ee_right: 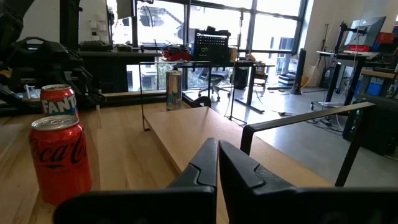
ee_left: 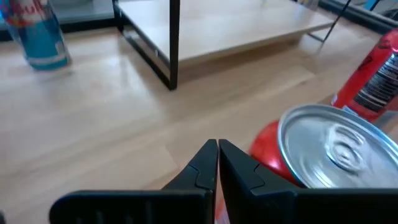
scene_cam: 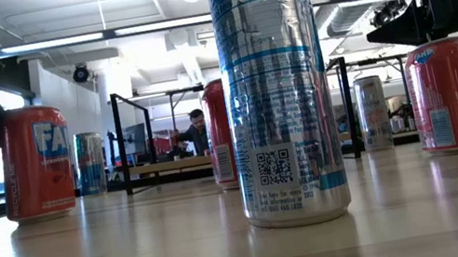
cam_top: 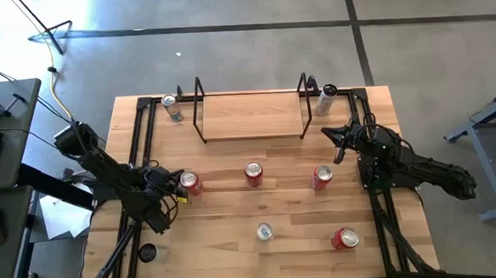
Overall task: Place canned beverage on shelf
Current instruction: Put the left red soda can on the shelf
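Note:
The shelf, a light-wood board with black wire frames at its ends, stands at the table's far middle with nothing on the board. Three red cans stand in a row at mid-table: left, middle, right. My left gripper is shut, just left of the left red can. My right gripper is shut and empty, off the table near the shelf's right end; its wrist view looks across the shelf board and two red cans. My left gripper's shut fingers stand close beside the upper side wall of the left red can, which stands upright on the table. I cannot tell whether they touch it.
A silver can and a red can stand near the front edge. A blue can stands left of the shelf, a silver one to its right. A person sits in the room behind the table.

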Tool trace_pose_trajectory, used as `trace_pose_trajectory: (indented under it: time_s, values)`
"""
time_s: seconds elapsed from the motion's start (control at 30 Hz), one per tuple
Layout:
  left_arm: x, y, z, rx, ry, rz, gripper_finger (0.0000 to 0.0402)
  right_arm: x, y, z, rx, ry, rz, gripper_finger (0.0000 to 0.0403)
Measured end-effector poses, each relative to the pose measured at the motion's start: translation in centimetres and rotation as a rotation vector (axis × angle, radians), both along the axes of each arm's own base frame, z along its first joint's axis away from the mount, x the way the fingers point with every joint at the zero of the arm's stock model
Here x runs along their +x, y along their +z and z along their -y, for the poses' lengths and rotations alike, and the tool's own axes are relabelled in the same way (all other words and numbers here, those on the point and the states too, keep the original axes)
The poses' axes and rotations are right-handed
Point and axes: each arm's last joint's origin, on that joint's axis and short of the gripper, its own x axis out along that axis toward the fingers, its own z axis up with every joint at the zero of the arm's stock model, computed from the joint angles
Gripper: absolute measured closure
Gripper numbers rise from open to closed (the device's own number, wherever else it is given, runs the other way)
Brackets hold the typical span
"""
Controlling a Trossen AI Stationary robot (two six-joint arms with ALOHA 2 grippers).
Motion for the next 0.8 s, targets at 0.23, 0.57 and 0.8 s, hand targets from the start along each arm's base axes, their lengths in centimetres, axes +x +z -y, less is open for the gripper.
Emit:
trace_pose_trajectory:
  time_s: [0.23,0.57,0.8]
  values:
    - [0.3,-1.2,-0.5,0.054,-0.037,0.042,0.0401,0.0,0.0,0.0,0.000,0.000,0.000,0.0402]
    - [1.0,-1.1,-0.5,0.133,-0.064,0.019,0.0401,0.0,0.0,0.0,0.000,0.000,0.000,0.0402]
    - [2.3,-0.6,-0.1,0.179,-0.097,-0.044,0.0401,0.0,0.0,0.0,0.000,0.000,0.000,0.0402]
